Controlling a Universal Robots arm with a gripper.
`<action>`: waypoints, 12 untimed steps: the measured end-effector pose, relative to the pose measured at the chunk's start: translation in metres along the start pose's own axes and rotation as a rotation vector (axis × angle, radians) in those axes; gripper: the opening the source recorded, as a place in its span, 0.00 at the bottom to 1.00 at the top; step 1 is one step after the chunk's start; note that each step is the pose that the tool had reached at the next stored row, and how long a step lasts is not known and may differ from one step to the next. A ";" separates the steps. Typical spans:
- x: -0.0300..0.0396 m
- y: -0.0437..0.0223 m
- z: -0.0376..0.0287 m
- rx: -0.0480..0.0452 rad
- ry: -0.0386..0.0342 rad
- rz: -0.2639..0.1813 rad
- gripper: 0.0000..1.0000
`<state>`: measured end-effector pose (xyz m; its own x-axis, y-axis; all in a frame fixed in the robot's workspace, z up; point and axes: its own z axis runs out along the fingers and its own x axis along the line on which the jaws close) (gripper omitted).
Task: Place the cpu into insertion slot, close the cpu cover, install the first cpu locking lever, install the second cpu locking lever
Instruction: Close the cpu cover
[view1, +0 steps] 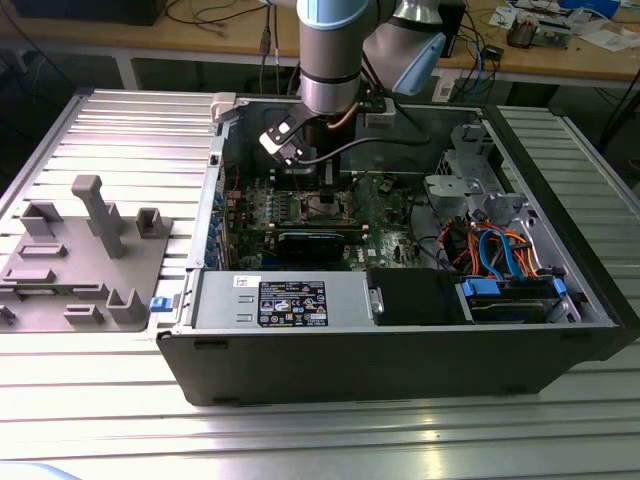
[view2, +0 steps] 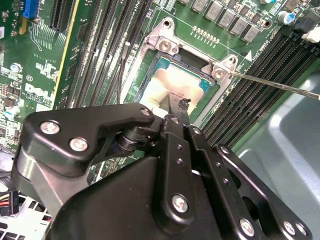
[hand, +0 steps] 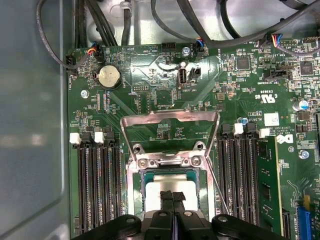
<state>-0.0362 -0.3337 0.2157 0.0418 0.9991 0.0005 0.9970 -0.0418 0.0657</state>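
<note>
Inside the open computer case (view1: 400, 340), my gripper (view1: 322, 190) reaches down over the motherboard. In both wrist views the cpu (hand: 160, 184) (view2: 172, 80), with its silvery top, lies flat in the insertion slot (hand: 133, 187) (view2: 167, 44). My gripper (hand: 173, 196) (view2: 180, 106) is shut, its black fingertips together right over the middle of the cpu; whether they touch it I cannot tell. The cpu cover (hand: 172, 116) stands swung open behind the slot, its window showing green board. A thin locking lever (view2: 280, 86) (hand: 218, 186) sticks out free beside the socket.
Long black memory slots (hand: 97, 185) (hand: 240, 175) flank the socket on both sides. A power supply (view1: 285, 300) and a drive bay with blue and orange cables (view1: 500, 260) sit along the case's near wall. A grey fixture (view1: 90, 250) lies on the table at the exterior view's left.
</note>
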 end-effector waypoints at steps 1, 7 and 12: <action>0.0000 0.0000 -0.0011 0.0000 0.0000 0.000 0.11; 0.0000 0.0014 -0.0084 0.0025 0.0001 0.001 0.11; 0.0003 0.0100 -0.0080 0.0219 -0.0016 0.000 0.11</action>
<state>-0.0268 -0.3338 0.2243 0.0424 0.9991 -0.0011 0.9981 -0.0423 0.0439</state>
